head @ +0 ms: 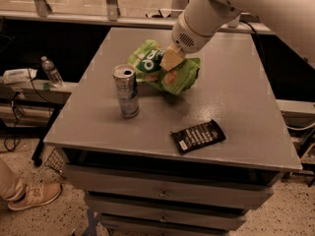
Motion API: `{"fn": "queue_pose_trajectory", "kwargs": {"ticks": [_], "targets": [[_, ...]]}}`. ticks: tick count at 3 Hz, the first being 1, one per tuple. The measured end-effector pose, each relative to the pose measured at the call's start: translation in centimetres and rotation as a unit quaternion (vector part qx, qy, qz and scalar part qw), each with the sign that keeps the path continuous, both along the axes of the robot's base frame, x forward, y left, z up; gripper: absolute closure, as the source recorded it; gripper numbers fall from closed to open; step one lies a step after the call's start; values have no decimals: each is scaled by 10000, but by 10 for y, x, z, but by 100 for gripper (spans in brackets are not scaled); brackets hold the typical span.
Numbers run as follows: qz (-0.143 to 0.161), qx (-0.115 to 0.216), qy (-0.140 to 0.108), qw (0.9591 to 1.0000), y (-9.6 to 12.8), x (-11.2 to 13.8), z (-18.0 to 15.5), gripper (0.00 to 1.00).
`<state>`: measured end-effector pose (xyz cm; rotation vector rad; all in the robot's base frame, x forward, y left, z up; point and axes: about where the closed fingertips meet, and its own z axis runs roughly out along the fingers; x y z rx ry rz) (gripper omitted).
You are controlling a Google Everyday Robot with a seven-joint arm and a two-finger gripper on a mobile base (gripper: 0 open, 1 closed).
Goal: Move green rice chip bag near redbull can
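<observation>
The green rice chip bag [170,75] is a crinkly bright-green pouch with white lettering and orange patches, in the middle of the grey table [236,107]. My gripper [170,60] reaches down from the upper right on its white arm and is shut on the top of the bag. The bag's left edge is just right of and behind the redbull can [126,91]. The can is slim, silver and blue, and stands upright near the table's left front.
A small black wrapper [198,135] lies near the table's front edge, right of the can. A clear water bottle [50,72] stands on a low shelf left of the table. A person's shoe [34,195] shows at the bottom left. Drawers sit under the tabletop.
</observation>
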<state>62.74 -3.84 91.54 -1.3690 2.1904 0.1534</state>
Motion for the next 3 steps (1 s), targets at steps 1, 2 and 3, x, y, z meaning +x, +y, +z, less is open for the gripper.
{"fn": "queue_pose_trajectory", "kwargs": {"ticks": [1,2,3], "targets": [[194,3,55,9998,19,-3,-3,100],[381,3,112,9992,34,-7,-3,100],[484,-14,185,9987,42,-10,-4,100]]}}
